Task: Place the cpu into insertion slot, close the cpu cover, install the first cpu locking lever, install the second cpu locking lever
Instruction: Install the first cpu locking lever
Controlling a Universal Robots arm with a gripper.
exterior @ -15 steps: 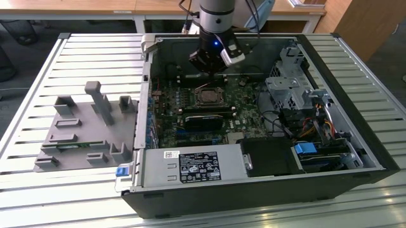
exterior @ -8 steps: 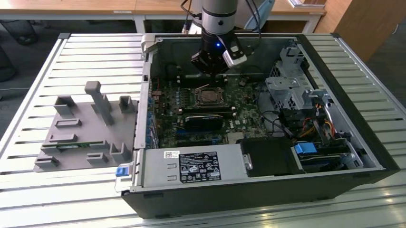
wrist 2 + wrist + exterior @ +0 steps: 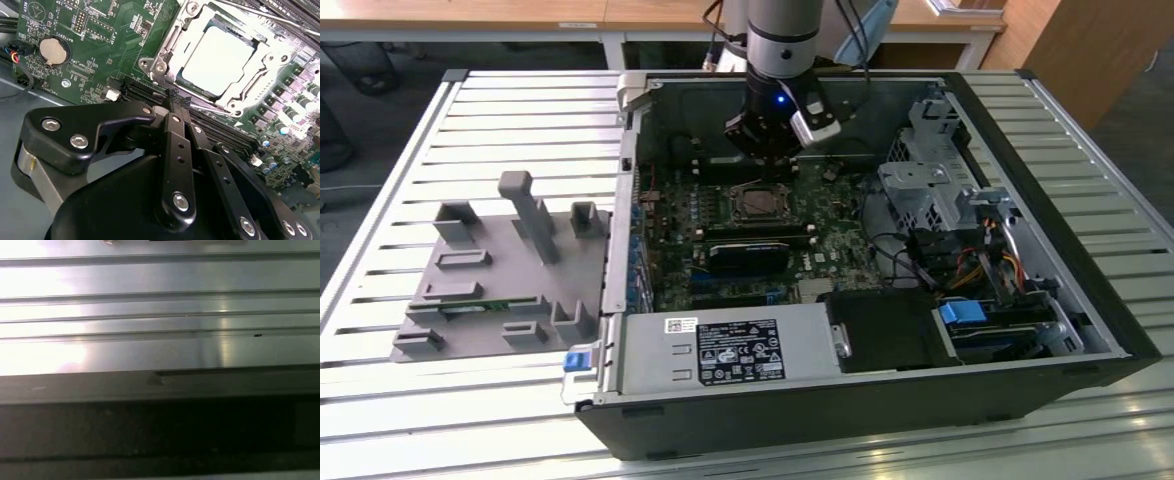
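Note:
The cpu (image 3: pixel 220 60), a pale silver square, lies in the insertion slot (image 3: pixel 758 203) on the green motherboard inside the open case. The cpu cover (image 3: pixel 169 46), a silver metal frame, lies down around it, and the chip's top shows through its cut-out. A thin metal rod (image 3: pixel 260 16) runs along the socket's far side. My gripper (image 3: pixel 178 99) hangs just above the board beside one edge of the socket. Its two black fingers are pressed together, shut on nothing. In the exterior view the gripper (image 3: pixel 767 165) stands over the socket's rear edge.
A grey power supply box (image 3: pixel 720 350) fills the case front, and a long black block (image 3: pixel 754 250) lies between it and the socket. Drive cage and cables (image 3: pixel 947 220) crowd the exterior view's right. A grey fixture plate (image 3: pixel 494 270) lies on the slatted table (image 3: pixel 160 315). Coin battery (image 3: pixel 53 51) on the board.

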